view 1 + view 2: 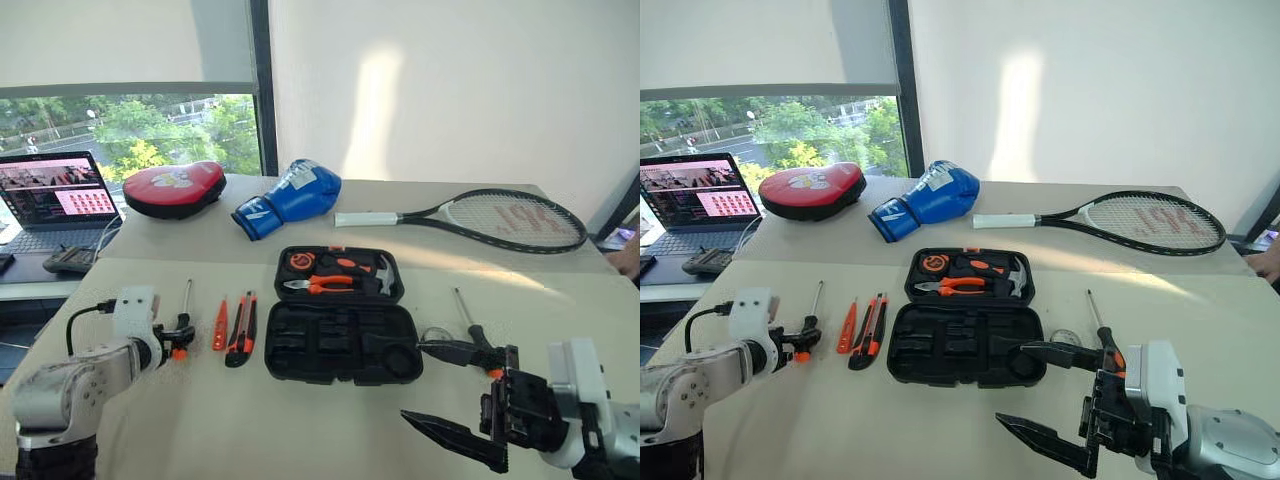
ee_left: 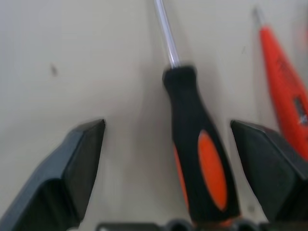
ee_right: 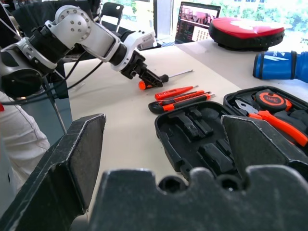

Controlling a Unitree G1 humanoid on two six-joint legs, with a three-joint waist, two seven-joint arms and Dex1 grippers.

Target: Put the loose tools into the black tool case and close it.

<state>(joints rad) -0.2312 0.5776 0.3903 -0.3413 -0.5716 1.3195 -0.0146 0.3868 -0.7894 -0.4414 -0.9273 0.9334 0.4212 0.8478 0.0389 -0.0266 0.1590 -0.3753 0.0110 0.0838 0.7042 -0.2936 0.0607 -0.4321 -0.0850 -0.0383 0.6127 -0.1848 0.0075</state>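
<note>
The black plastic tool case lies open in the middle of the beige table. Near the table's left edge, the left gripper has its fingers spread wide around a black-and-orange-handled screwdriver, not squeezing it. The right gripper hangs wide open and empty near the front edge.
</note>
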